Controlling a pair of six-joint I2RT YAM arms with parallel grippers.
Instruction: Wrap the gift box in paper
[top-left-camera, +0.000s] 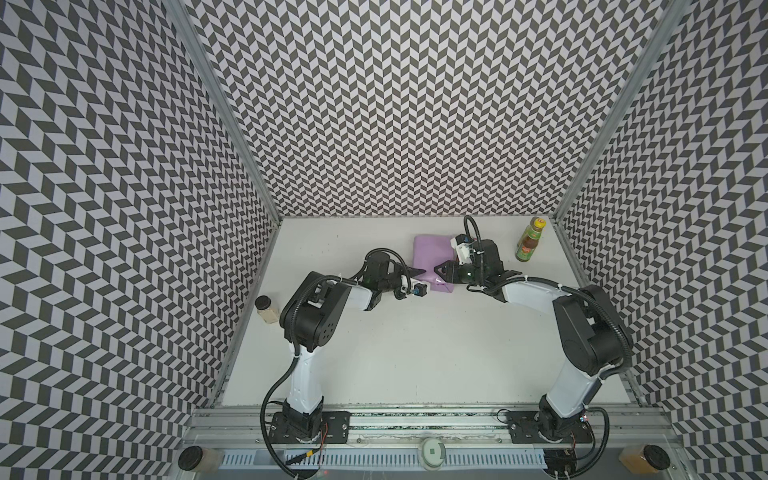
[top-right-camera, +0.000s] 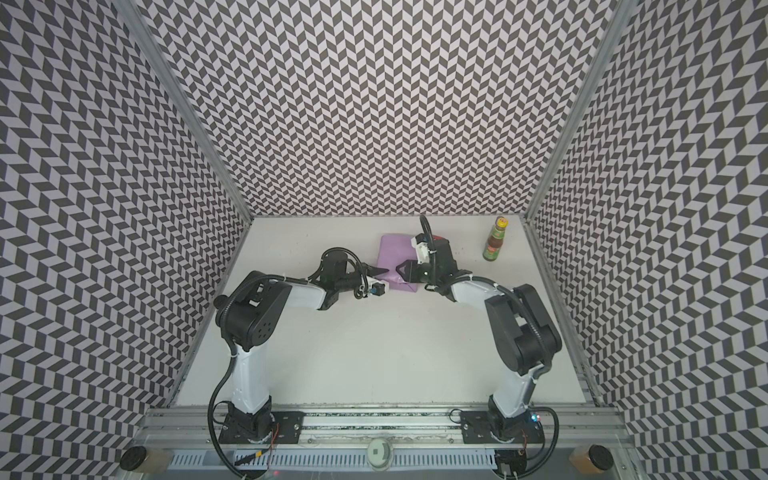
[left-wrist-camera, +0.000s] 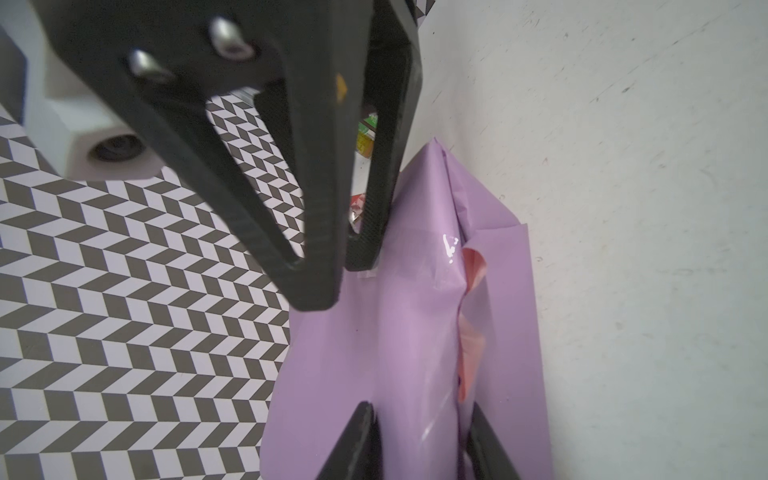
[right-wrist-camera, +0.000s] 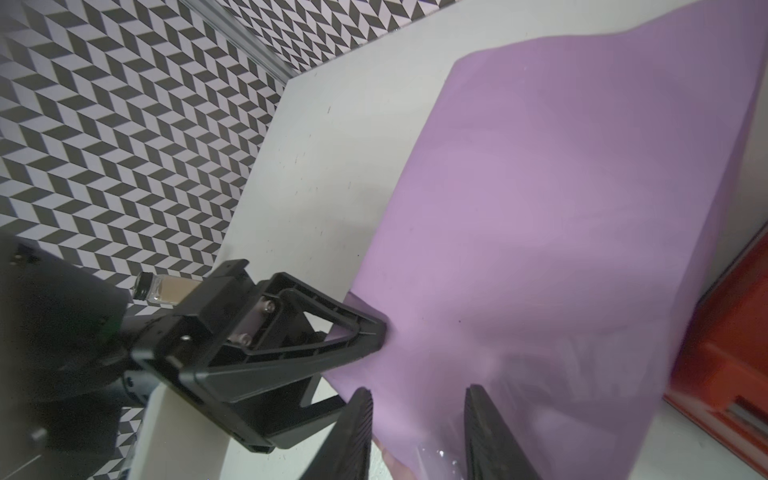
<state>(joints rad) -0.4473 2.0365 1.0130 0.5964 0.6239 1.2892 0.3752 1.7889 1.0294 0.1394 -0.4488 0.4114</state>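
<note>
Look at the paper first: a thin, glossy lilac sheet folded into a low boxy parcel with soft creases. In the left wrist view a seam gapes, pink inside, next to a strip of shiny clear tape. The box is hidden under the wrap. Your left gripper has its ribbed black plastic fingers closed partway on a raised ridge of paper at the parcel's near left edge, pinching it. Your right gripper points in from the opposite side, tips at the parcel's top, jaws partway apart with paper between them. You cannot tell whether they bite. The parcel lies on a matte white tabletop, lightly scuffed and speckled, toward the back and a little right of centre. Its long axis runs from the arms' side toward the back wall, near end swung slightly right. Walls in a dark-and-pale chevron print close three sides, with aluminium posts at the corners. A glass sauce bottle with a yellow cap stands upright near the back right corner, well apart from the parcel. A small jar with a black lid stands by the left wall. A red plastic dispenser sits near the parcel.
</note>
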